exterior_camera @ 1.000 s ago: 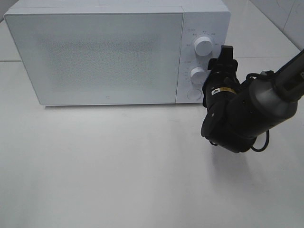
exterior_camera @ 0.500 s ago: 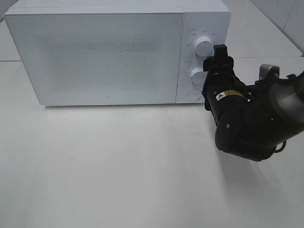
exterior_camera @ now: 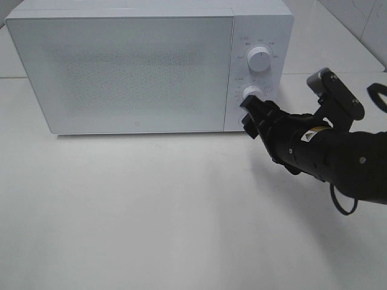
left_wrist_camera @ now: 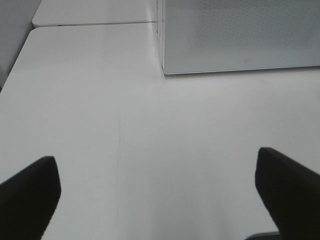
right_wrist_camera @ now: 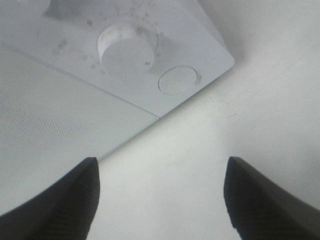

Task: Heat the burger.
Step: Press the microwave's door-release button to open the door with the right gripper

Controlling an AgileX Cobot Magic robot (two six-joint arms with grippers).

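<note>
The burger is out of view. The white microwave (exterior_camera: 139, 66) stands at the back of the table with its door (right_wrist_camera: 45, 125) closed. My right gripper (exterior_camera: 248, 115) points at the bottom of the control panel, just below the lower knob (exterior_camera: 251, 93). In the right wrist view its fingers (right_wrist_camera: 65, 200) stand apart with nothing between them, and the lower knob (right_wrist_camera: 127, 50) and the round button (right_wrist_camera: 177, 80) lie ahead. My left gripper (left_wrist_camera: 157, 170) is open over bare table, short of the microwave's front corner (left_wrist_camera: 165, 70). It does not show in the exterior view.
An upper knob (exterior_camera: 259, 59) sits above the lower one on the panel. The white table (exterior_camera: 151, 211) stretches out in front of the microwave. A seam between table tops (left_wrist_camera: 90, 23) runs behind its left side. My right arm's body (exterior_camera: 338, 157) fills the right edge.
My right arm has swung down. Its gripper turned from upright beside the knobs to pointing leftward at the panel's lower part.
</note>
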